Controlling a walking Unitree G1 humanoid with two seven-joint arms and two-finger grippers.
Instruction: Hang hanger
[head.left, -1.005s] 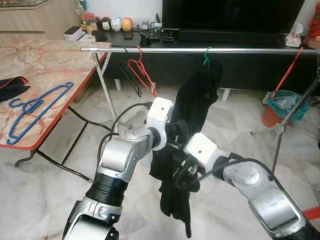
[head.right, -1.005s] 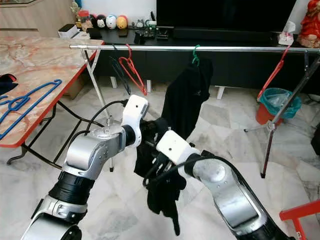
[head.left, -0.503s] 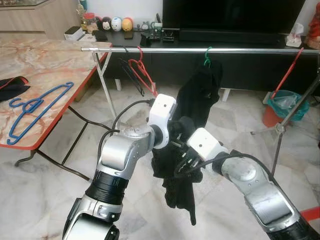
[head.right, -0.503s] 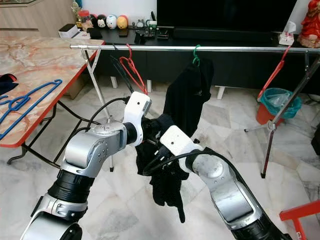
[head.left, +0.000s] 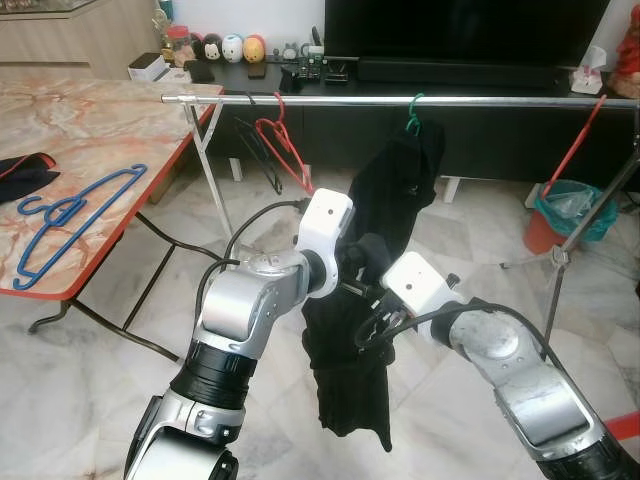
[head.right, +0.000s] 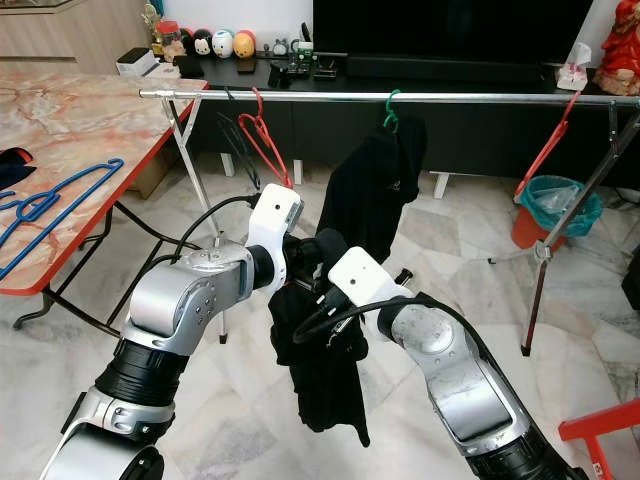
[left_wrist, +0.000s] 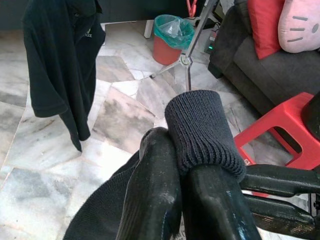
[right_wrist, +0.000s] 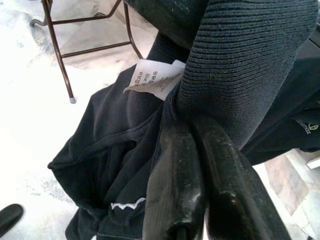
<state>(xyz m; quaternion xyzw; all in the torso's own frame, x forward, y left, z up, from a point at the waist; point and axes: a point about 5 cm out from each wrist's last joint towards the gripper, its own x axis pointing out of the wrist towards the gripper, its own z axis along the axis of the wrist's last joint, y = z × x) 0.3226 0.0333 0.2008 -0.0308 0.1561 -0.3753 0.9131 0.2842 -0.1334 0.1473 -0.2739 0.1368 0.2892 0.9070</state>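
Both grippers hold a black garment (head.left: 345, 385) in front of me, below the metal clothes rail (head.left: 480, 101). My left gripper (left_wrist: 182, 167) is shut on its ribbed knit edge (left_wrist: 202, 125). My right gripper (right_wrist: 192, 150) is shut on the same ribbed edge, close to the white care label (right_wrist: 152, 82). The two grippers meet almost tip to tip, and the cloth hangs down from them. On the rail hang a black shirt (head.left: 400, 195) on a green hanger (head.left: 413, 112), a bare red hanger (head.left: 285, 145) and a black hanger (head.left: 258, 152). A blue hanger (head.left: 75, 215) lies on the table.
A marble table (head.left: 110, 130) with a red edge stands to my left. Another red hanger (head.left: 575, 145) leans at the rail's right end above a teal-lined bin (head.left: 562, 208). The TV cabinet (head.left: 450, 70) runs behind the rail. A red stool (left_wrist: 292, 130) and a sofa (left_wrist: 260, 65) are nearby.
My right gripper has moved a little at about the same height. The garment, bunched and twisted before, now hangs flatter and wider below the grippers.
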